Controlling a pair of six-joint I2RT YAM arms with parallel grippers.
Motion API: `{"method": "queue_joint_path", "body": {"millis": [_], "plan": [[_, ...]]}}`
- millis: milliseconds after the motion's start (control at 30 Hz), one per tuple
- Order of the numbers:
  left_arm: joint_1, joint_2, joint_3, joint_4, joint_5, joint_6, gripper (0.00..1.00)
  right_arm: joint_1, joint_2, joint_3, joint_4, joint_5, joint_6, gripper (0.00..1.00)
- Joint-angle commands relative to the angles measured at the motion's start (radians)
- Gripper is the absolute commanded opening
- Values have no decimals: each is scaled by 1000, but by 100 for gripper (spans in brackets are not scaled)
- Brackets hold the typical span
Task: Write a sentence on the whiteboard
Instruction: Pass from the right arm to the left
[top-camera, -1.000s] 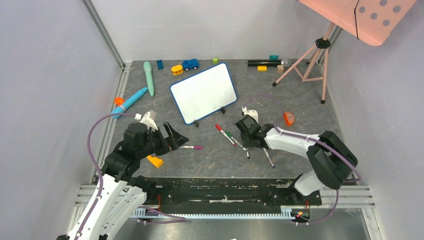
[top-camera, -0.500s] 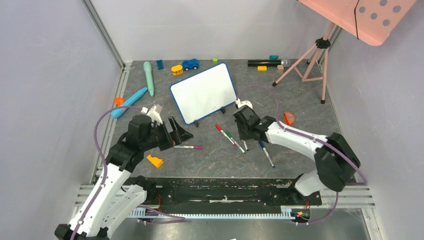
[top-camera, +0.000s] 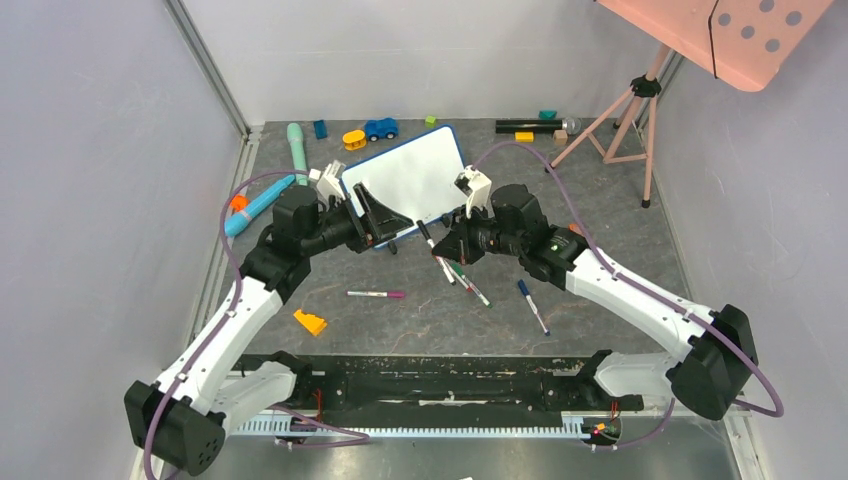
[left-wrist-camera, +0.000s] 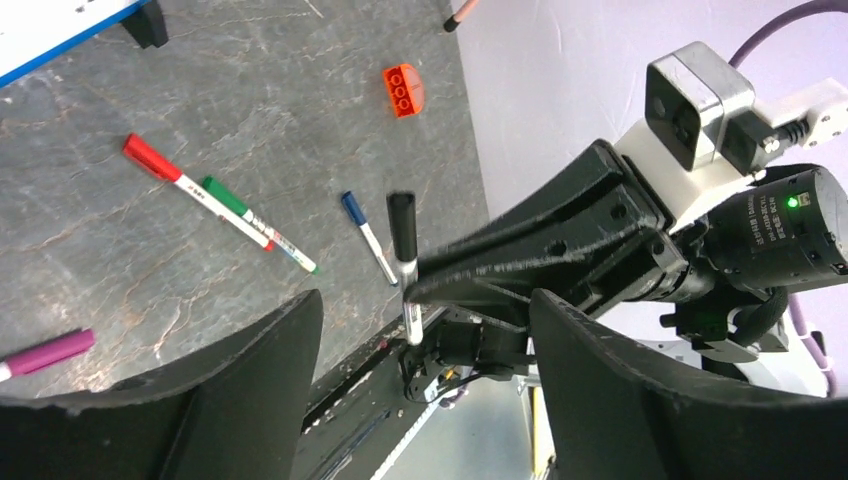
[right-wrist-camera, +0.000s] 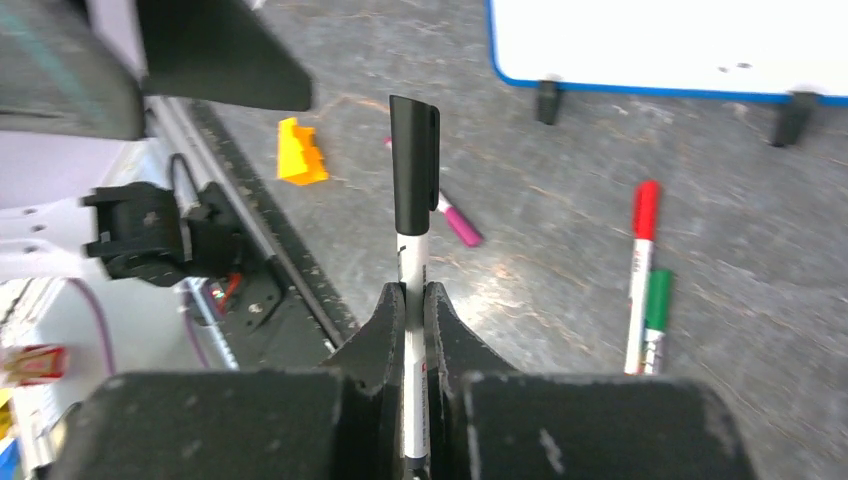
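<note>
The whiteboard (top-camera: 405, 180) with its blue frame lies tilted at the back centre, and its face shows plain white; the sentence is not in view. Its lower edge and black feet also appear in the right wrist view (right-wrist-camera: 680, 45). My right gripper (top-camera: 452, 246) (right-wrist-camera: 413, 295) is shut on a black-capped marker (top-camera: 428, 238) (right-wrist-camera: 414, 180), held above the floor just in front of the board. My left gripper (top-camera: 388, 218) (left-wrist-camera: 420, 310) stands open by the board's near left corner and faces the right one. The marker (left-wrist-camera: 403, 235) shows between its fingers, untouched.
A red marker and a green marker (top-camera: 458, 274) lie together under the right gripper. A blue one (top-camera: 531, 305) and a magenta one (top-camera: 376, 294) lie nearby. There is a yellow wedge (top-camera: 310, 322), an orange brick (left-wrist-camera: 404, 90), teal toys (top-camera: 296, 150), a toy car (top-camera: 380, 128) and a pink tripod (top-camera: 620, 120).
My right gripper closed on the black-capped marker and lifted it toward the board. The left arm swung up and right to the board's corner, and its jaws narrowed a little.
</note>
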Motion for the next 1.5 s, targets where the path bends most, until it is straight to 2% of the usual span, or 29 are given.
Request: {"method": "queue_joint_path", "body": {"millis": [0, 167, 467, 733, 833, 900, 933, 967, 1000, 1033, 1067, 1167, 1267, 1467], "plan": [[-5, 32, 44, 126, 65, -76, 77, 2, 4, 44, 118, -193, 33, 0], [-7, 64, 49, 125, 104, -80, 62, 2, 1, 43, 160, -245, 38, 0], [-12, 69, 37, 126, 110, -83, 59, 2, 41, 63, 212, -291, 64, 0], [-18, 88, 37, 126, 129, -85, 46, 2, 50, 63, 220, -299, 67, 0], [-19, 99, 37, 124, 144, -83, 36, 1, 54, 63, 221, -303, 66, 0], [-21, 107, 39, 124, 149, -81, 22, 2, 52, 64, 222, -302, 68, 0], [-20, 110, 39, 125, 152, -79, 11, 2, 52, 65, 221, -302, 67, 0], [-20, 112, 41, 125, 152, -77, 4, 2, 50, 65, 222, -301, 67, 3], [-20, 112, 43, 125, 153, -75, 2, 2, 47, 65, 221, -299, 66, 18], [-20, 112, 48, 120, 148, -75, 2, 1, 41, 63, 221, -291, 68, 37], [-20, 111, 52, 118, 142, -74, 2, 1, 30, 58, 221, -270, 74, 53], [-19, 104, 65, 127, 119, -101, 2, -10, -37, 8, 290, -196, 144, 82], [-5, 100, 66, 183, 115, -180, 2, -46, -119, -109, 462, -151, 293, 91], [4, 88, 49, 397, 93, -378, 2, -88, -205, -359, 911, -57, 743, 86]]}}
